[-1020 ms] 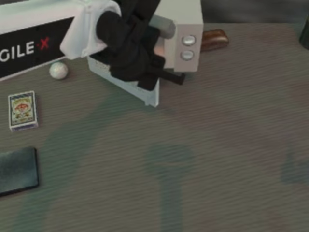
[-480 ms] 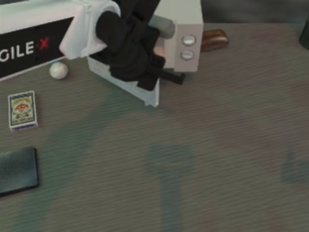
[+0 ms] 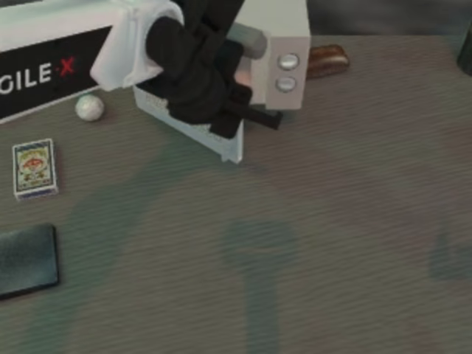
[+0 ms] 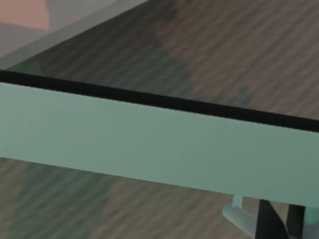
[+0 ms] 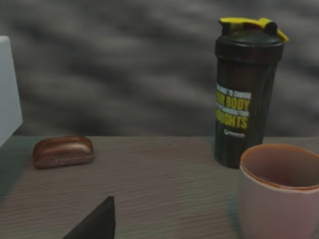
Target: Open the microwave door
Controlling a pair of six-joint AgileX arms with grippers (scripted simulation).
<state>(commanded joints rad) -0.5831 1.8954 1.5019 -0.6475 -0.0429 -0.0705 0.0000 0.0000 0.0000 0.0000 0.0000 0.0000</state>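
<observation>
While the microwave door angles outward, left claw (grip unclear) overlaps its edge.

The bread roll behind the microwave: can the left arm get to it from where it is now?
Probably not easily. The left gripper is at the open microwave door, and the microwave stands between it and the bread roll; it would have to go around.

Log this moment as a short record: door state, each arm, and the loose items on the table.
door: flat white microwave door swung open from the white boxy microwave
left arm: left gripper at the door's free edge
right arm: not seen in the top view
table left: white ball, card box, dark flat pad
table right: brown bread loaf, black shaker bottle, pink cup
</observation>
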